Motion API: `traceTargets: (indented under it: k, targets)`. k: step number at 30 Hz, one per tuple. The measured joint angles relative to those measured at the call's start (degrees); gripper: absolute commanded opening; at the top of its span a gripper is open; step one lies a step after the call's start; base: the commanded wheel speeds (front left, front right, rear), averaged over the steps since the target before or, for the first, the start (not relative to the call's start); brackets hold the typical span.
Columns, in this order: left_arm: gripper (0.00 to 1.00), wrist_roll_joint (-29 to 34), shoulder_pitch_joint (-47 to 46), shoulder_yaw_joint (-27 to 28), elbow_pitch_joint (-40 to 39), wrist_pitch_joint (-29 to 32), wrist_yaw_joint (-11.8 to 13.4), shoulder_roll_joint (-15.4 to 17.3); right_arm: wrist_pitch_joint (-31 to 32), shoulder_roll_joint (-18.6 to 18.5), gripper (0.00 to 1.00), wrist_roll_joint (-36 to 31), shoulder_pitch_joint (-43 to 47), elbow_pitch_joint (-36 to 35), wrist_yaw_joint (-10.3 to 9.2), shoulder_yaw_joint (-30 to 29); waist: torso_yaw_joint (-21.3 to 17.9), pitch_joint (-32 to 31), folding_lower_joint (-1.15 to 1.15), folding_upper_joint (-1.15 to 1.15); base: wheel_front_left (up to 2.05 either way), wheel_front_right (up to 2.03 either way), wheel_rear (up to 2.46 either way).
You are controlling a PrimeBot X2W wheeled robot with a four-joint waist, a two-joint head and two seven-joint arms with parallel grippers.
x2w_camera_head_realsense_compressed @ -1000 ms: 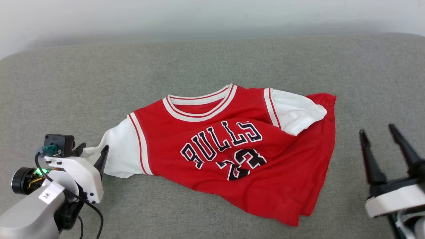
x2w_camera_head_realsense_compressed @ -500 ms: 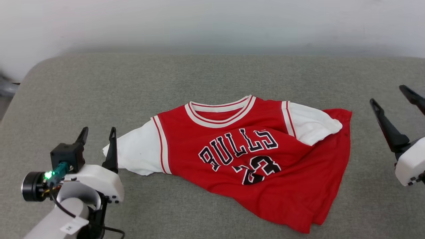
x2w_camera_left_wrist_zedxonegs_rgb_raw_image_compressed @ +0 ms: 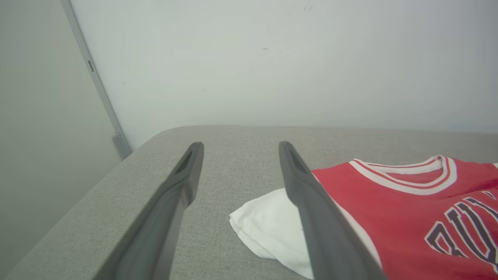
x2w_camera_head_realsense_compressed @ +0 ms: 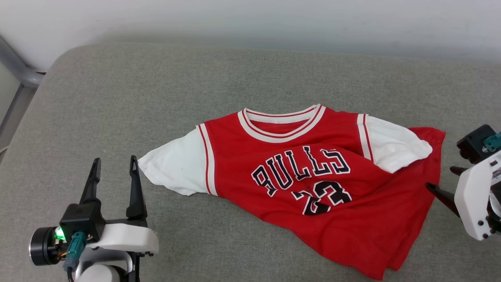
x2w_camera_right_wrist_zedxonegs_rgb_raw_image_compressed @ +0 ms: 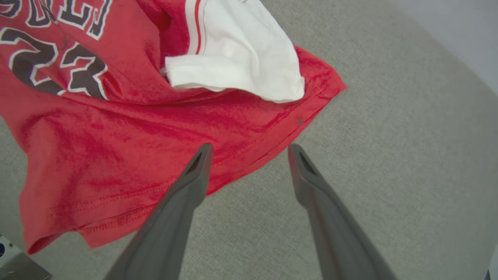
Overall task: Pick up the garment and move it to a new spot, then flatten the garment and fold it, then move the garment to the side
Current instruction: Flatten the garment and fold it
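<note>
The garment [x2w_camera_head_realsense_compressed: 313,184] lies between them: left gripper [x2w_camera_head_realsense_compressed: 114,159] released, just beside its white sleeve [x2w_camera_head_realsense_compressed: 176,172]; right gripper [x2w_camera_right_wrist_zedxonegs_rgb_raw_image_compressed: 249,147] released, at its red hem [x2w_camera_right_wrist_zedxonegs_rgb_raw_image_compressed: 241,155].

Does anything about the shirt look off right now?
Yes. The garment lies askew on the grey cushion: its red body is bunched and twisted toward the robot's right, with a red corner poking out from under one white sleeve.

Bright, even, diffuse light; a soft shadow band crosses the head view's upper part. Detail is fairly sharp in the head and right wrist views, hazy in the left wrist view.
</note>
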Motion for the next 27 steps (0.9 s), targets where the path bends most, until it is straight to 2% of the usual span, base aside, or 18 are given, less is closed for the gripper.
traceTargets:
  k: [9, 18, 20, 27]
  targets:
    - [1.0, 8.13, 2.54, 6.97, -0.8, 0.0, -5.93, -8.72, 1.25, 3.26, 1.0, 0.19, -4.63, 11.48, 0.0, 4.42, 2.27, 3.25, 0.0, 0.0, 0.0, 0.0, 0.0]
    - [1.0, 12.83, 2.29, 11.92, 0.82, 0.0, -11.41, -13.78, -1.59, 5.78, 1.0, 2.83, -5.84, 20.72, -0.05, 8.5, 2.93, 4.8, 0.0, -0.01, 0.0, 0.0, 0.0]
    - [1.0, 13.66, 2.27, 12.91, 1.2, 0.0, -12.38, -14.33, -3.83, 5.94, 0.0, 3.2, -6.48, 21.41, -0.12, 9.69, 2.53, 4.81, 0.0, 0.0, 0.0, 0.0, 0.0]
    - [1.0, 16.17, 2.54, 15.7, 2.12, 0.0, -14.56, -15.75, -14.61, 4.97, 0.0, 3.99, -7.6, 19.44, 0.0, 10.05, 1.41, 2.75, 0.01, 0.0, 0.0, 0.0, 0.0]
